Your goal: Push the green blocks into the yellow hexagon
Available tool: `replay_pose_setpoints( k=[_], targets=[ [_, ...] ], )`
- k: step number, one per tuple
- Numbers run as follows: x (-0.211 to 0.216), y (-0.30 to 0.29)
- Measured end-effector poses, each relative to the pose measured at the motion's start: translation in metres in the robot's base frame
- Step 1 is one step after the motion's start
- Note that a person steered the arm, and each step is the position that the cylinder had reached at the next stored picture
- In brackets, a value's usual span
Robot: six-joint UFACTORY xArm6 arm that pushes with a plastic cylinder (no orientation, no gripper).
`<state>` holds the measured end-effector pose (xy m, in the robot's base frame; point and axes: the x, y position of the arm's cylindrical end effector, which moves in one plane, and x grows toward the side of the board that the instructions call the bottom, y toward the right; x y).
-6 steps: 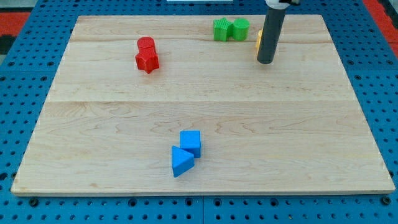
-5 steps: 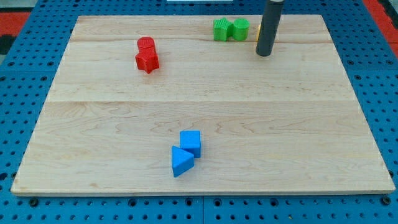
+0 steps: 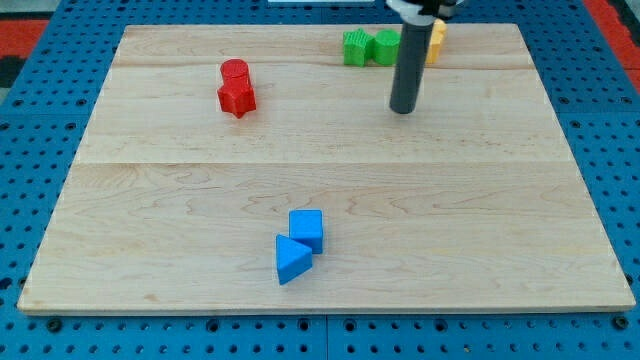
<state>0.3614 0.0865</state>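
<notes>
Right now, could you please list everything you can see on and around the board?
Green blocks: two, green, touching side by side at the view's top, right of centre; shapes unclear.
Yellow blocks: two, yellow, view's top, right of the green pair, partly hidden by the rod.
Red blocks: two, red, touching, upper left.
Blue cube: one, blue, lower centre.
Blue triangle: one, blue, touching the cube from below-left.
Wooden board: one, pale wood.
Pegboard: blue, surrounding the board.
My tip: one dark rod, below the green blocks, touching none.
</notes>
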Motion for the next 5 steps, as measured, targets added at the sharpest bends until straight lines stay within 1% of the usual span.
replay_pose_setpoints(
  k=[1,2,3,4,5],
  targets=[
    [0.002,-0.03],
    [-0.006,-0.069],
    [-0.037,-0.079],
    [-0.056,-0.083],
    [-0.082,-0.101]
  ],
)
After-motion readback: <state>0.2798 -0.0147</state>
